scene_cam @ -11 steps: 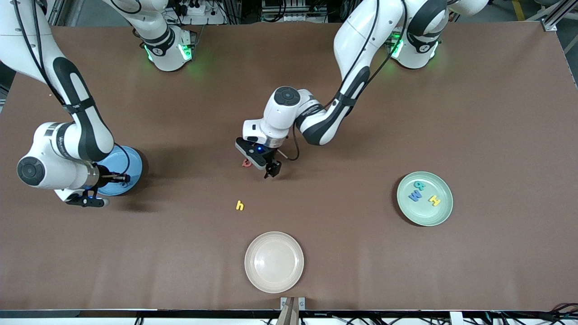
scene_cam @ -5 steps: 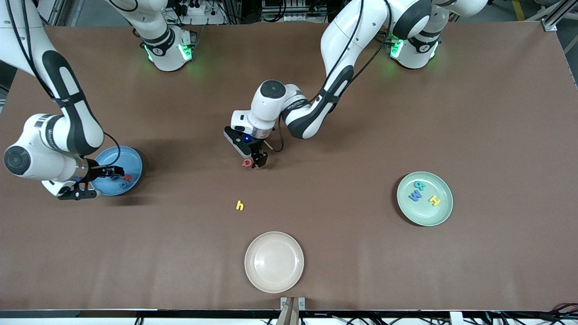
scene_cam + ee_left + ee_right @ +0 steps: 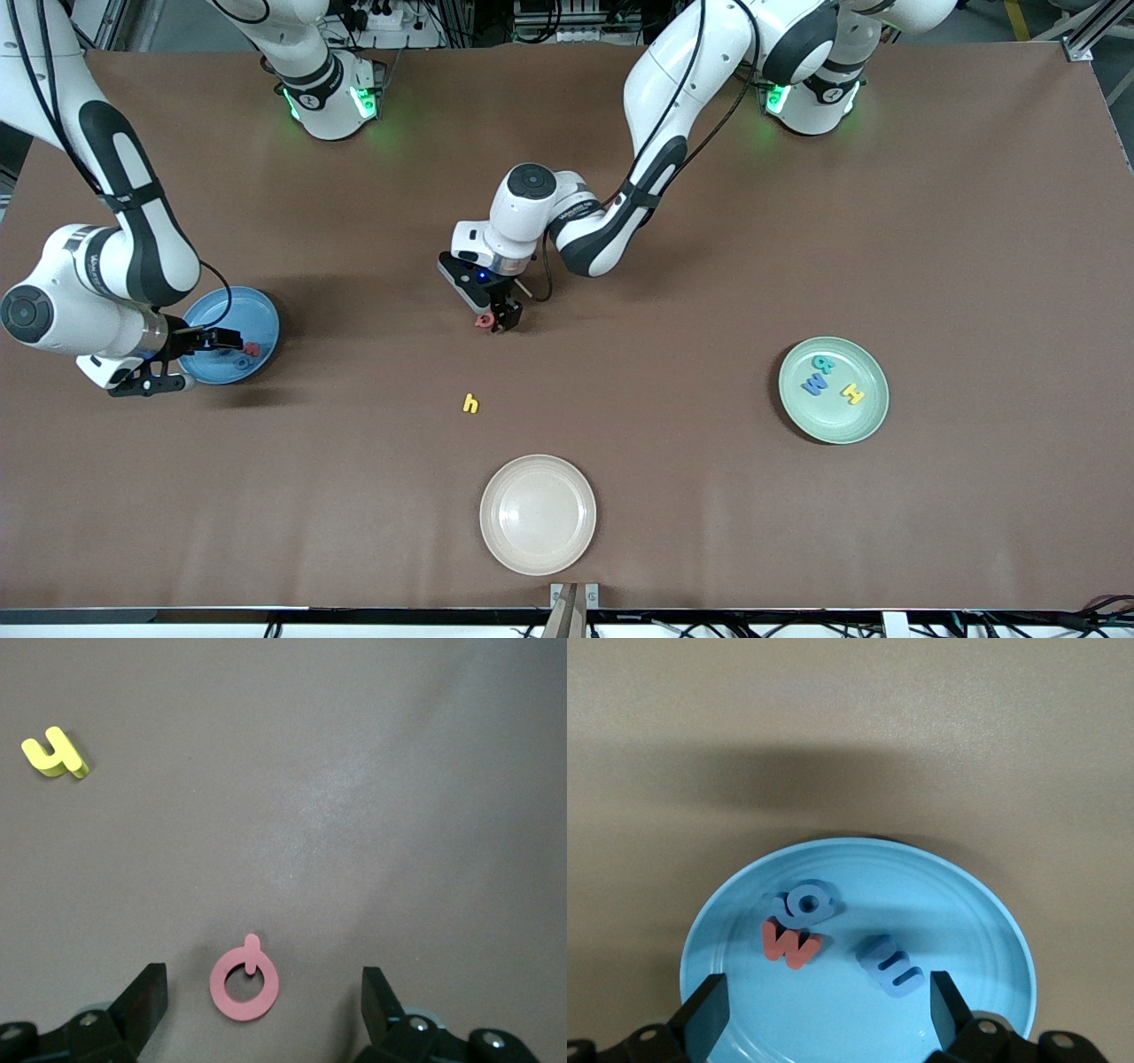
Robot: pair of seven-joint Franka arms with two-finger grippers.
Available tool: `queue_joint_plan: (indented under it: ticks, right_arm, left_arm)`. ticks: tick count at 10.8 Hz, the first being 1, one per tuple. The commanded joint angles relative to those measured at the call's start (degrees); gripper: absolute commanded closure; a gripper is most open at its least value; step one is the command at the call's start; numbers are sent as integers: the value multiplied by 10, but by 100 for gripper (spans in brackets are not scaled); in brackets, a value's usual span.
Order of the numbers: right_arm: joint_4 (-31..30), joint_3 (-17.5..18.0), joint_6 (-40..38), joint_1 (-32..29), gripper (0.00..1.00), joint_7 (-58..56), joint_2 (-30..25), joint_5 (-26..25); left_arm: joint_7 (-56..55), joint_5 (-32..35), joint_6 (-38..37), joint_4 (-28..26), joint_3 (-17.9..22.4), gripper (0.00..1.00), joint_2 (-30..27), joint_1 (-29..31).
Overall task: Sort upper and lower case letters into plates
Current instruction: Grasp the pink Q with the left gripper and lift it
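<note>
Straddling a red letter (image 3: pixel 244 979) that lies flat on the bench (image 3: pixel 797 221), the left jaws (image 3: pixel 496 319) stand released, one finger (image 3: pixel 142 1005) on each side of the piece and neither touching it; this is mid-bench.

Item: yellow letter h (image 3: pixel 470 403), flat on the bench, nearer the front camera than the red letter and apart from it.

Item: right jaws (image 3: pixel 190 359), released, holding nothing, over the edge of the blue plate (image 3: pixel 257 310) at the right arm's end of the bench.

Item: blue plate contents, per the right wrist view: a red w (image 3: pixel 788 943), a blue round letter (image 3: pixel 804 902) touching and partly overlapping it, and a second blue letter (image 3: pixel 890 964) just beside them.

Item: pale green plate (image 3: pixel 873 416), toward the left arm's end of the bench, holding a teal letter (image 3: pixel 825 363), a blue letter (image 3: pixel 813 383) and a yellow letter (image 3: pixel 852 392).

Item: cream-white plate (image 3: pixel 538 515), nearest the front camera, mid-bench, nothing in it.
</note>
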Motion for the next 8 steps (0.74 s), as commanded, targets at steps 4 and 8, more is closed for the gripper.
queue_joint_plan:
  ticks: [4, 8]
  right_arm:
    - [5, 7, 2, -6, 0, -7, 4, -3]
    - [5, 7, 2, -4, 0, -7, 4, -3]
  left_arm:
    - [-4, 11, 3, 29, 20, 15, 21, -15]
    - [-3, 11, 3, 32, 21, 21, 25, -15]
